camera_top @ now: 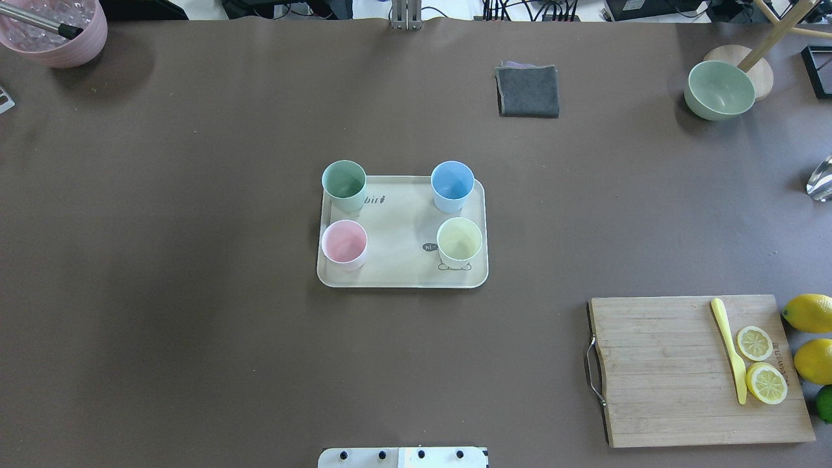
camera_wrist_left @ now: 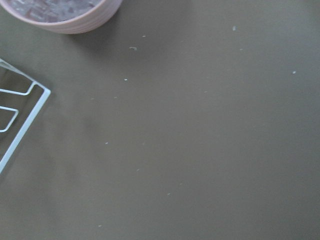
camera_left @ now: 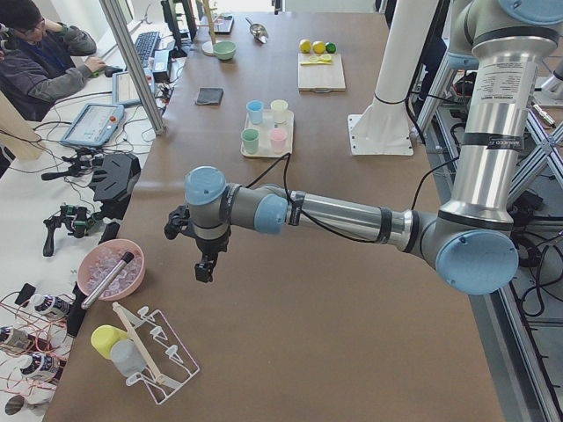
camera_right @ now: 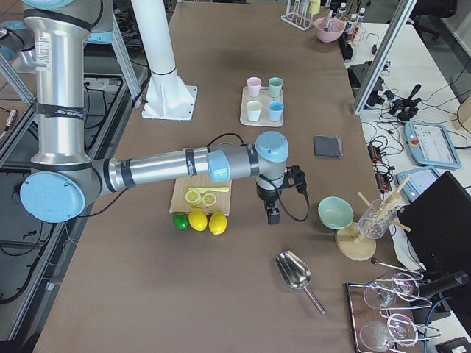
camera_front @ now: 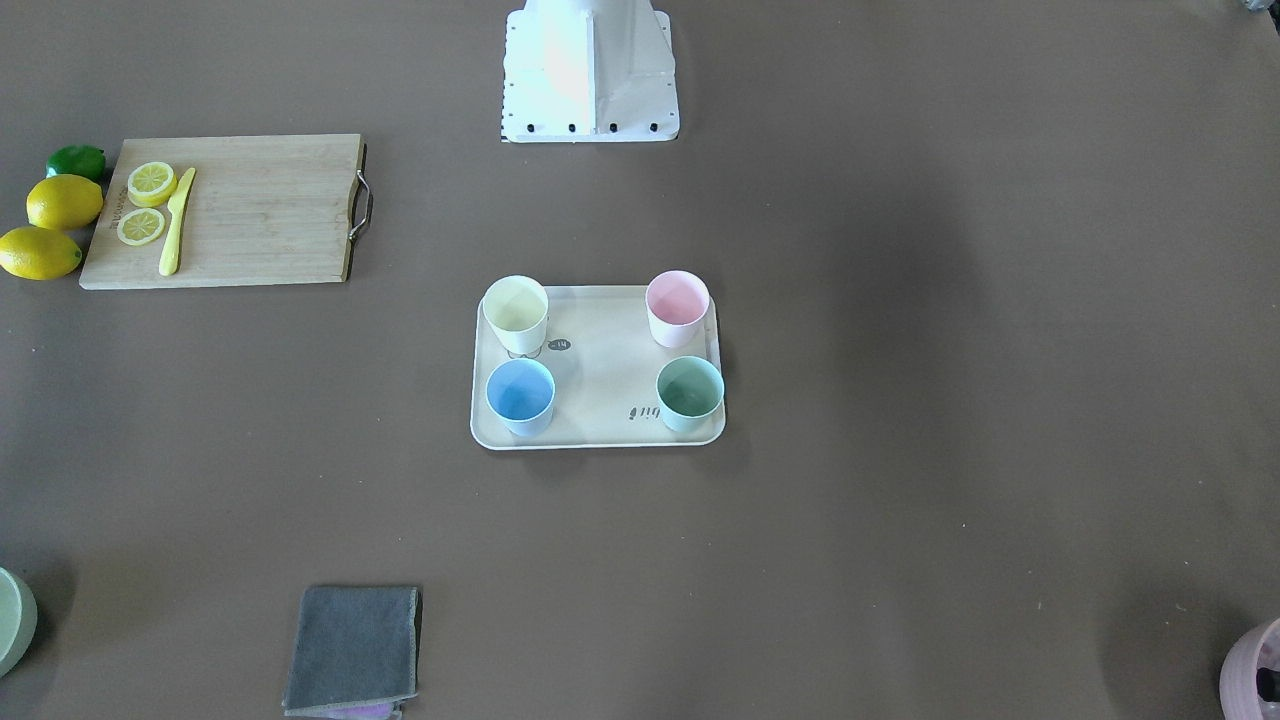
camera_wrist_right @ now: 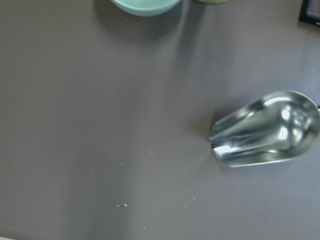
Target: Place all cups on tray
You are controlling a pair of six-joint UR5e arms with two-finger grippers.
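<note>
While the left gripper (camera_left: 203,268) hung above the brown table (camera_top: 162,325) at the robot's far left, only the side view caught it, so I could not tell whether its fingers were spread or pressed together. Near it stood a pink ribbed pot (camera_top: 62,36) with a dark-tipped tool leaning in it, and a white rack (camera_left: 149,360) sat nearer the table's end. The left wrist camera saw only the pot's rim, a corner of the rack and tabletop.

At the table's middle lay the cream tray (camera_top: 403,227), with all four cups upright on it, one near each corner and none touching another. In the overhead view the mint green cup (camera_top: 344,182) stood at the far left and the pink cup (camera_top: 344,242) at the near left. The light blue cup (camera_top: 452,183) stood at the far right and the pale yellow cup (camera_top: 459,240) at the near right, over the cartoon drawing.

Farther right lay a folded grey cloth (camera_top: 528,91), then a sage-green bowl (camera_top: 719,89). A wooden cutting board (camera_top: 669,370) carried a yellow knife (camera_top: 729,348) and two lemon slices (camera_top: 754,342). Two whole lemons (camera_top: 809,312) and a lime (camera_top: 825,403) lay just beside its right edge.

The right gripper (camera_right: 272,213) hung over the table between the lemons and the bowl, with a metal scoop (camera_wrist_right: 265,130) near it. Whether its fingers were parted or closed could not be told.
</note>
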